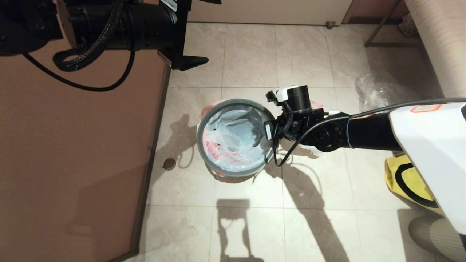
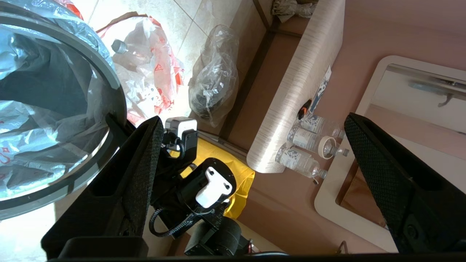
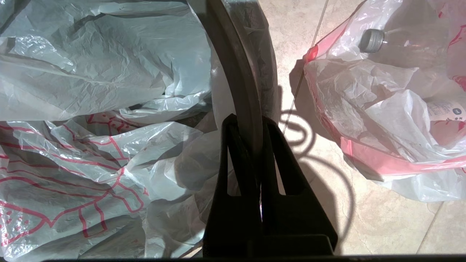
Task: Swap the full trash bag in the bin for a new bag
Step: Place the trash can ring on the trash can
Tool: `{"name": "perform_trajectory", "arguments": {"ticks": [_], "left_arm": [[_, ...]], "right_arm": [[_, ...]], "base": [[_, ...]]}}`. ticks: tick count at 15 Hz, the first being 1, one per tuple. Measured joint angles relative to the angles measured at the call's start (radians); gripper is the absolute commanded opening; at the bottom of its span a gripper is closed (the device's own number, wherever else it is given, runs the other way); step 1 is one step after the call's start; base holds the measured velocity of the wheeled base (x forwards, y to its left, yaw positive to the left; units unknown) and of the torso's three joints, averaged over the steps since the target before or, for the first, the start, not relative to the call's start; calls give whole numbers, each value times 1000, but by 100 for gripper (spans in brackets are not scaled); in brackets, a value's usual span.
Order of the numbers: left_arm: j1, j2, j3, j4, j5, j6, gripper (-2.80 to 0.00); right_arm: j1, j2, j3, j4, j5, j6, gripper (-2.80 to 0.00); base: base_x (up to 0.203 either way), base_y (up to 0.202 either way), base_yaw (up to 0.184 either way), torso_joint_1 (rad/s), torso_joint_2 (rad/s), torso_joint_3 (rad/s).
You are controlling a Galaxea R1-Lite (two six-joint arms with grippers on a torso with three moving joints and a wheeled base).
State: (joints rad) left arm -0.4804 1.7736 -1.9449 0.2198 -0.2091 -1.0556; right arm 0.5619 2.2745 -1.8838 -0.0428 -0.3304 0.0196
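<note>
- The small round black plastic bin (image 1: 218,171) stands on the pale floor tiles (image 1: 251,58), its loose grey ring (image 1: 204,123) seated over the limp translucent white new bag with red print (image 1: 233,138) that lines it.
- The right gripper (image 3: 250,125) is clamped on the ring's edge, one finger inside and one outside.
- Just beside the bin lies the bulging white full trash bag with orange-red band (image 3: 393,109), a grey bottle cap (image 3: 371,40) showing through.
- Further off lie a clear plastic bag with dark contents (image 2: 213,78) and a yellow bag (image 1: 404,178).
- The left gripper (image 2: 251,153) hangs wide apart, holding nothing, above and apart from the bin.
- The red print cannot be read.
</note>
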Motion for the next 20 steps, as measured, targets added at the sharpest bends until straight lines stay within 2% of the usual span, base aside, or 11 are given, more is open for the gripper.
{"name": "perform_trajectory", "arguments": {"ticks": [20], "left_arm": [[-1, 0, 0, 0, 0, 0, 0]], "right_arm": [[-23, 32, -14, -11, 0, -2, -280]], "base": [[0, 0, 0, 0, 0, 0]]}}
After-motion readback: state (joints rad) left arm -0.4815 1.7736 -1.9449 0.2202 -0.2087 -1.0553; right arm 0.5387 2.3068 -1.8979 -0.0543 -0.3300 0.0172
